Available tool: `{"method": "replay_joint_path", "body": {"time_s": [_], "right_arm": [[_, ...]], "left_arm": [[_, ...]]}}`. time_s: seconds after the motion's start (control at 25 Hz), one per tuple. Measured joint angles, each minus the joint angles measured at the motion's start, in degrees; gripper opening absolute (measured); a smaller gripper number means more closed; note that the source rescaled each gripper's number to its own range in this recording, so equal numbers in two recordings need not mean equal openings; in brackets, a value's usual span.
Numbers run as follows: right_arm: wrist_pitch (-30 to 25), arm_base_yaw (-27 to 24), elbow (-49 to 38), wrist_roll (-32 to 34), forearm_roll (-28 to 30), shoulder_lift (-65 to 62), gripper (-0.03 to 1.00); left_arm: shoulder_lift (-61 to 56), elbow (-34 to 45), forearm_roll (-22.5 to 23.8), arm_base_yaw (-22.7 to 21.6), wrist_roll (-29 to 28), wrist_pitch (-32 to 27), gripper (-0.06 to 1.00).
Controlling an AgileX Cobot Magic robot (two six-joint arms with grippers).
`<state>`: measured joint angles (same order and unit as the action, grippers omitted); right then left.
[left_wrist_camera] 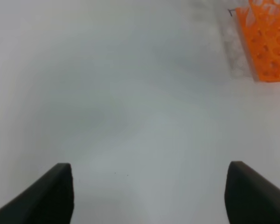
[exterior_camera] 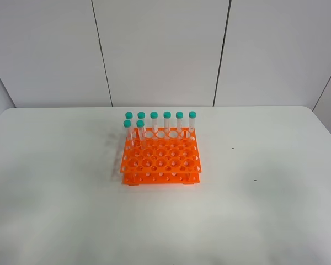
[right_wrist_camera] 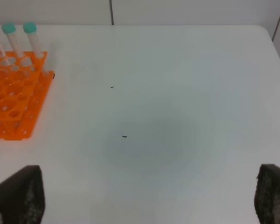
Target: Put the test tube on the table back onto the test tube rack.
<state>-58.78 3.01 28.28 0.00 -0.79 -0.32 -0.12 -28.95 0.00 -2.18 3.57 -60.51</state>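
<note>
The orange test tube rack [exterior_camera: 161, 160] stands at the middle of the white table [exterior_camera: 265, 210]. Several clear tubes with teal caps [exterior_camera: 167, 115] stand upright in its far rows. No test tube lying on the table shows in any view. Neither arm appears in the exterior view. In the left wrist view my left gripper [left_wrist_camera: 148, 164] is open over bare table, with a corner of the rack [left_wrist_camera: 266, 42] off to one side. My right gripper [right_wrist_camera: 151, 167] is open too, empty, with the rack [right_wrist_camera: 14, 98] and three tubes [right_wrist_camera: 30, 29] at the picture's edge.
Grey wall panels [exterior_camera: 160, 49] rise behind the table's far edge. Two small dark specks [right_wrist_camera: 124, 136] mark the tabletop to the right of the rack.
</note>
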Motion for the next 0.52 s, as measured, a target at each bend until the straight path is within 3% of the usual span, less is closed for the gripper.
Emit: {"method": "replay_joint_path", "body": {"time_s": [0.52], "right_arm": [[0.0, 0.0, 0.0, 0.0, 0.0, 0.0, 1.0]], "left_arm": [[0.0, 0.0, 0.0, 0.0, 0.0, 0.05, 0.99]]}}
